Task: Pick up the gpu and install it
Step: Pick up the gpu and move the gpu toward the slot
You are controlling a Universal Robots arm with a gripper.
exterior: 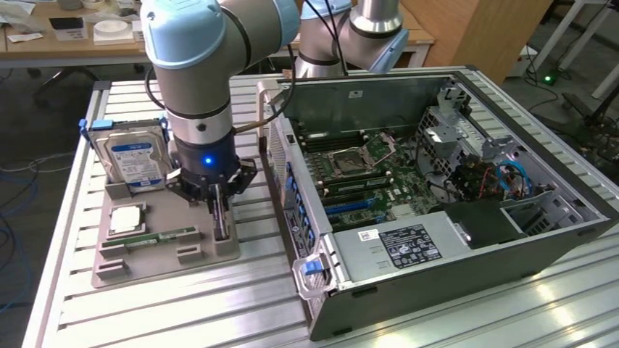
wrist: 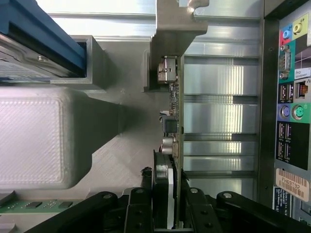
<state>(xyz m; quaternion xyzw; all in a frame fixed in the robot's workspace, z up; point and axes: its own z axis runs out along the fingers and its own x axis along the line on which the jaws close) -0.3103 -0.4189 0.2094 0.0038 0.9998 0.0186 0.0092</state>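
The pale blue and silver arm (exterior: 198, 94) stood upright over the thin green gpu card (wrist: 171, 124), wrist pointing straight down. Its black claw (exterior: 220, 204) straddled the card's upper edge, fingers (wrist: 138, 211) clamped against both faces.

A counter (exterior: 145, 312) of ribbed metal slats is seen. Two things are set directly on it. A grey tray (exterior: 164, 214) is placed flat on the slats toward the exterior view's left. An open case (exterior: 464, 283) is laid on its side toward the exterior view's right, just beside the tray, with a narrow strip of slats left bare between them.
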